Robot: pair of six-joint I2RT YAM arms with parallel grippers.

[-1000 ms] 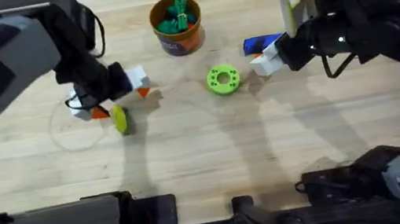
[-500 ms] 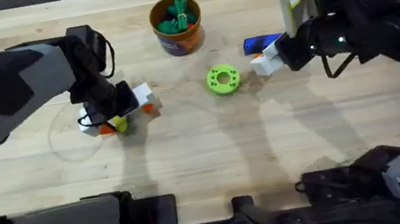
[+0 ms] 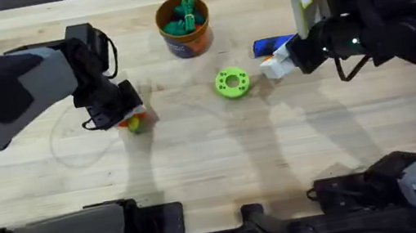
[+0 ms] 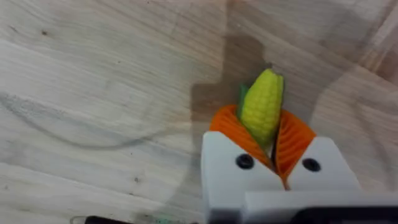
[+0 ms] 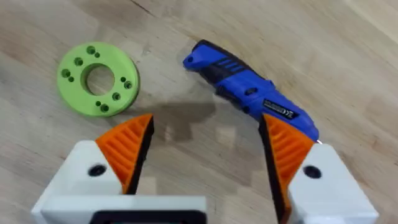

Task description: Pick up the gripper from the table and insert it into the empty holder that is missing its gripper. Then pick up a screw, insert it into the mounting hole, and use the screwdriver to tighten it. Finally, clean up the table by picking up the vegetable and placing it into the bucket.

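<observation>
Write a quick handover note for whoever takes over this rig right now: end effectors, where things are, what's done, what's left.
Left end effector: shut on the vegetable, low over the table, left of centre.
Right end effector: open, empty, hovering beside the screwdriver, which lies flat on the table.
Bucket: far centre, upright, already holding darker green pieces.
Green disc: lies flat between bucket and screwdriver.
Done: vegetable grasped.
Left: carry the vegetable to the bucket and drop it in. The frames cannot confirm the holder and screw steps.
</observation>
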